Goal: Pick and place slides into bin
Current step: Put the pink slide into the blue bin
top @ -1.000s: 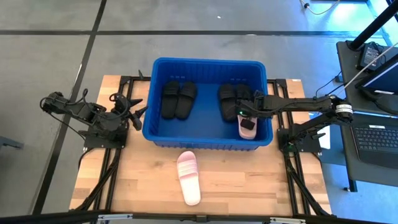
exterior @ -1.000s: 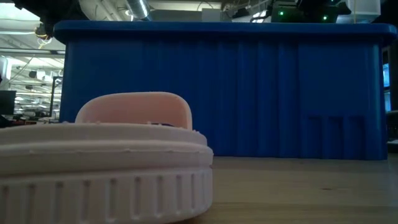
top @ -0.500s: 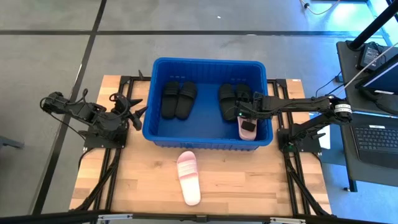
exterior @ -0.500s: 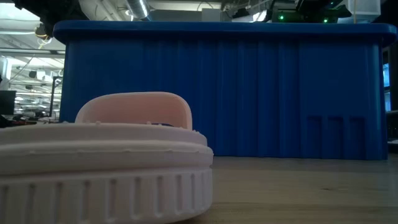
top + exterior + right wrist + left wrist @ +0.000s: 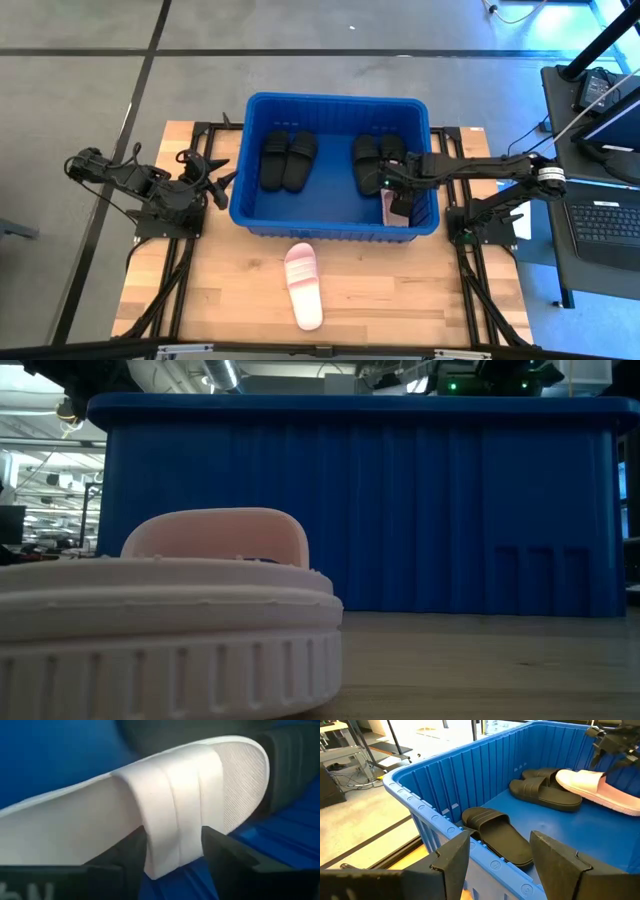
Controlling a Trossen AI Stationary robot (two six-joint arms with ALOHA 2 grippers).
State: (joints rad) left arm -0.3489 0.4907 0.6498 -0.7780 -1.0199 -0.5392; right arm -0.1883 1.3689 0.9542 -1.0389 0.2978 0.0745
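Slides: four black ones lie in the bin [image 5: 258, 104]; right gripper [image 5: 398, 196] opens around a pink slide's [image 5: 150, 825] strap over the bin floor (releasing it); left gripper [image 5: 502, 862] waits wide

No legible text, labels, brand marks, numbers or signs in any view, none readable on the slides, none on the bin, none on the arms, none on the table or room equipment.
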